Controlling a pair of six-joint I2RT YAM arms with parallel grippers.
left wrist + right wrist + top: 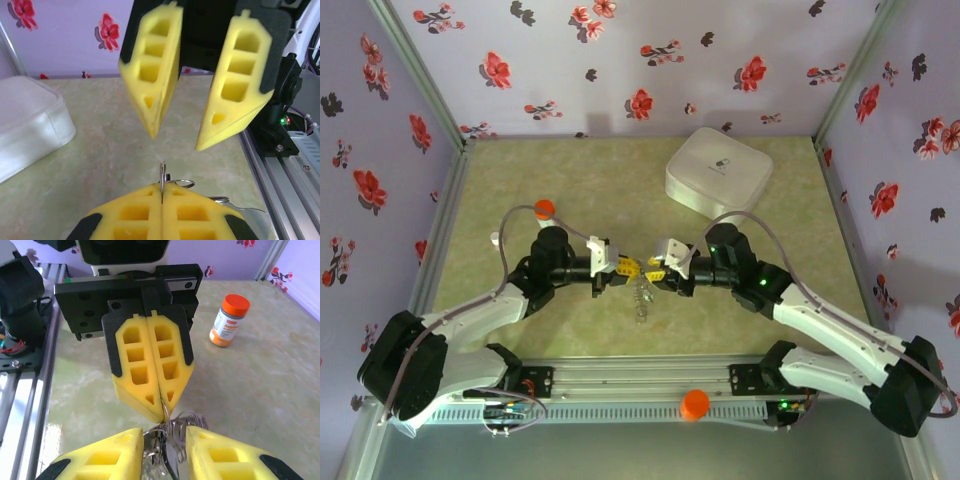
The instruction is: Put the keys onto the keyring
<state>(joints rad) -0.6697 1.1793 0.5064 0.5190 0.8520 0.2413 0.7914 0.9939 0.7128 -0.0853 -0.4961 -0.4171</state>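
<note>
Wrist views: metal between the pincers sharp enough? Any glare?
Left wrist: thin silver metal piece crisp in the shut left pincer; white rounded-square box soft. Right wrist: silver-grey metal bundle slightly blurred between the yellow foam fingers of the open right pincer; pale sheen on the green tabletop by the aluminium rail.

A white rounded-square box (718,170) is lying flat at the far right of the mottled green table (590,170). An orange-capped vial (544,209) is standing upright at the left, well apart from the box. 1 round orange knob (695,403) is sitting on the near metal rail (620,385). Purple flower-printed walls (620,60) are enclosing 3 sides.
</note>
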